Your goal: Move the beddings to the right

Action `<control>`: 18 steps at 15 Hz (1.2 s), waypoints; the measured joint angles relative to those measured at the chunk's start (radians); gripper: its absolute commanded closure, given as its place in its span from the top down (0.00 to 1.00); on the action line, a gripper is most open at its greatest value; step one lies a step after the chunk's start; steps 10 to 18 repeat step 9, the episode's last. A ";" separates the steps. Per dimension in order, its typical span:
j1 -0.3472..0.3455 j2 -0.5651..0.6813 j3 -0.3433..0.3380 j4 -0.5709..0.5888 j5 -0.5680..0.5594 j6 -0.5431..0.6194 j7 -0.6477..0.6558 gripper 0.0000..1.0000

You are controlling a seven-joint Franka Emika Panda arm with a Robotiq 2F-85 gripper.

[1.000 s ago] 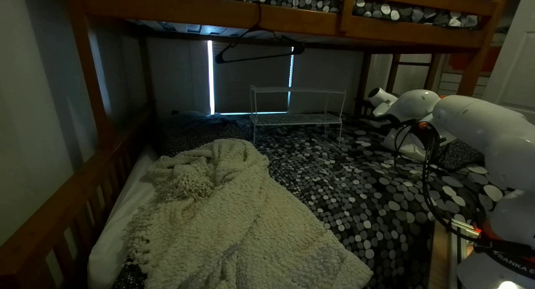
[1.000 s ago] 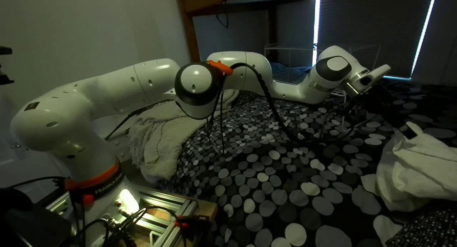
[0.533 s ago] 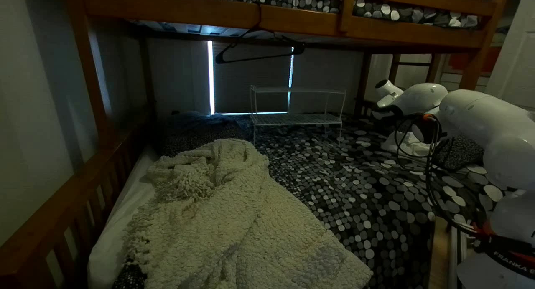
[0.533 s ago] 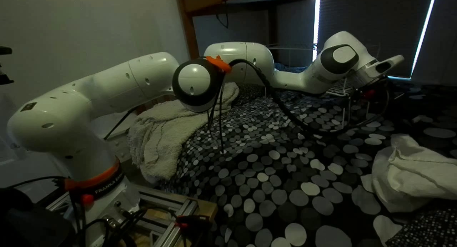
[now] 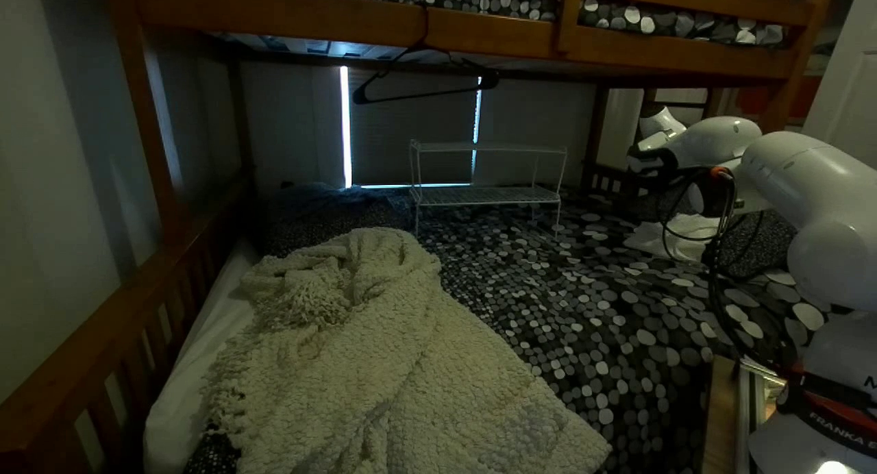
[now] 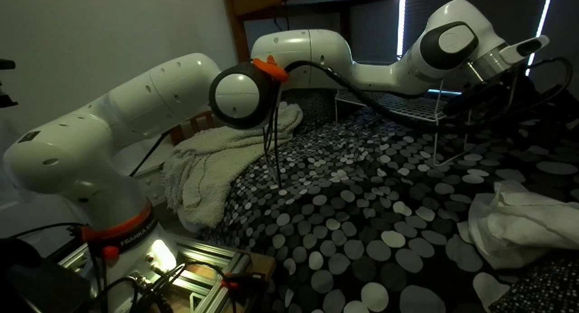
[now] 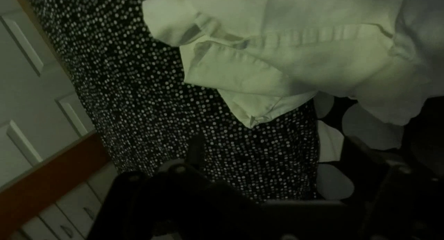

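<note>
Now the gripper (image 7: pixel 275 142), spread wide and empty, has risen; the white cloth (image 6: pixel 520 231) stays by the pillow (image 7: pixel 152 108), probably placed.

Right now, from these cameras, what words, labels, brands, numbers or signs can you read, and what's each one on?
"FRANKA E", the rest cut off or unclear, in both exterior views: dark band at the foot of the robot arm.
Small dark label on the arm: too small to read.
Dark mark on the arm, cut by the picture edge: unreadable.
I read nothing else.
</note>
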 measured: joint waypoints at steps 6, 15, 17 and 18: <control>-0.016 -0.066 0.066 -0.001 0.000 -0.074 -0.339 1.00; -0.011 -0.076 0.073 -0.005 0.000 -0.090 -0.366 1.00; -0.011 -0.076 0.073 -0.005 0.000 -0.090 -0.366 1.00; -0.011 -0.076 0.073 -0.005 0.000 -0.090 -0.366 1.00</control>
